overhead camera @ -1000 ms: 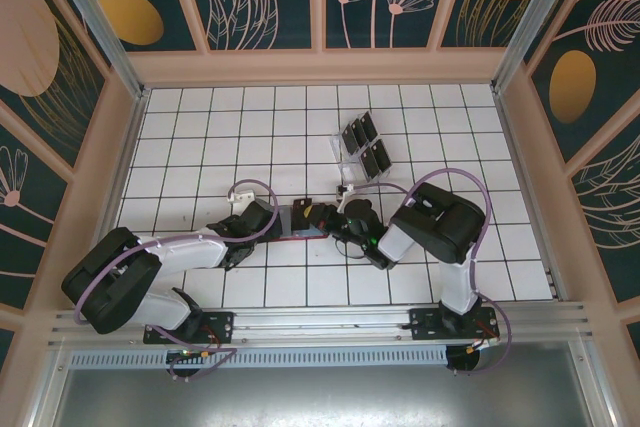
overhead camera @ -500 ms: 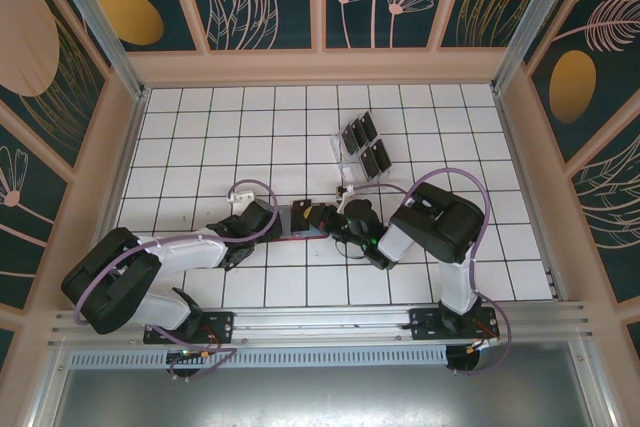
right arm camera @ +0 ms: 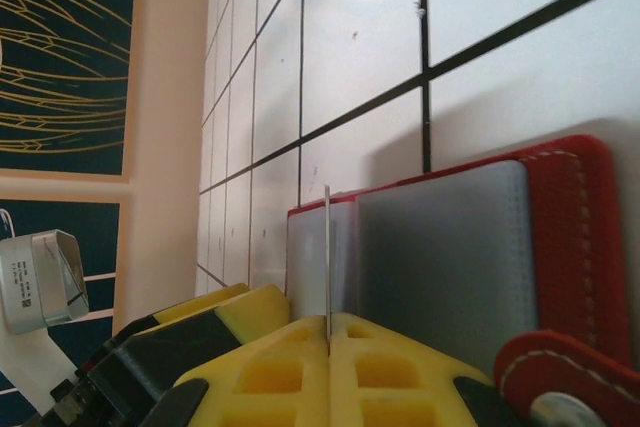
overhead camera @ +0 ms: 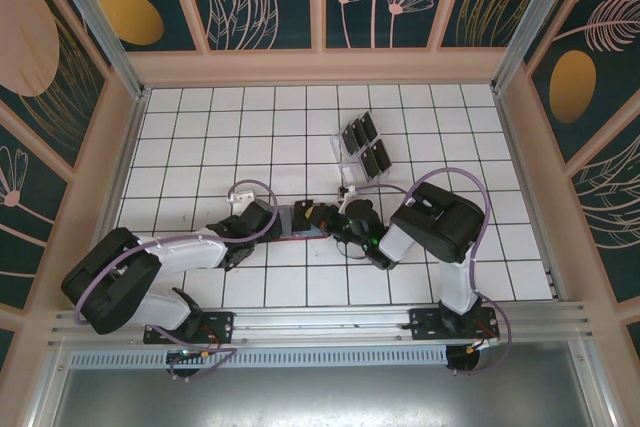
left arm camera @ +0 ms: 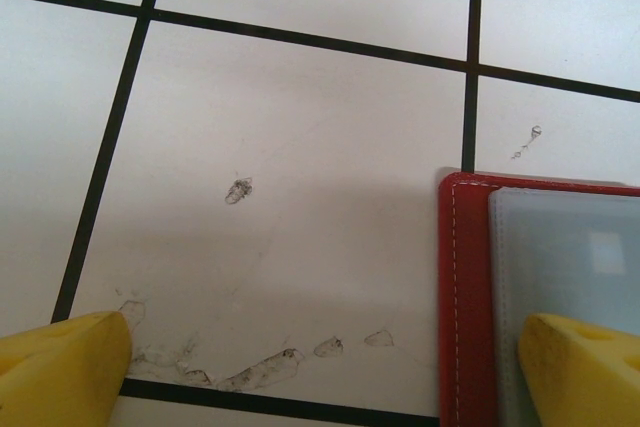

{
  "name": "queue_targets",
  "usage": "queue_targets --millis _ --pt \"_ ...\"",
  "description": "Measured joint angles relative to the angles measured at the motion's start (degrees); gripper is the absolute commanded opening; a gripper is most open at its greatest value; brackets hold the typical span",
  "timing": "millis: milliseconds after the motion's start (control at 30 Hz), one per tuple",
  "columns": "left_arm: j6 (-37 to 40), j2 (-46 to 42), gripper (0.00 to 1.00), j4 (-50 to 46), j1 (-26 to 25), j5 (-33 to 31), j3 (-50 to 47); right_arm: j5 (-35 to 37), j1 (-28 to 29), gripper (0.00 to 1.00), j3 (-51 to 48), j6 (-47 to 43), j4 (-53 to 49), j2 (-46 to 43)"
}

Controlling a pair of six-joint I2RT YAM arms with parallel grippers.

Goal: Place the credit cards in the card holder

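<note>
The white tiled worktop (overhead camera: 200,127) carries everything, and both arms reach in to meet near its middle. The left arm (overhead camera: 180,252) comes from the near left with its jaws spread wide; one yellow fingertip (left arm camera: 575,367) sits over the grey pocket at the corner of the card holder (left arm camera: 465,297), seemingly pinning it flat, and the other fingertip (left arm camera: 60,372) is out over bare tile. The right arm (overhead camera: 435,222) reaches across from the other side, jaws clamped on a single credit card (right arm camera: 327,237), seen edge-on and upright just above the holder's grey pocket. Farther back stands a clear rack (overhead camera: 350,165) with more black cards (overhead camera: 368,145) waiting in it. The red holder lies open between the two wrists. The step in hand looks like insertion of one card. Next, the card's lower edge needs to meet the pocket mouth and slide in along it while the left side steadies the holder.
</note>
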Motion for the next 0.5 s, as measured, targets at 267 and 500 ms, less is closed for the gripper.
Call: queue_targets --millis 267,500 --pt "0.0 -0.1 0.99 0.1 0.0 0.0 -0.1 -0.1 -0.3 0.00 -0.2 0.2 0.0 0.0" --pt "0.0 -0.1 0.99 0.1 0.0 0.0 -0.1 -0.8 -0.3 0.00 0.9 0.1 -0.1 1.0"
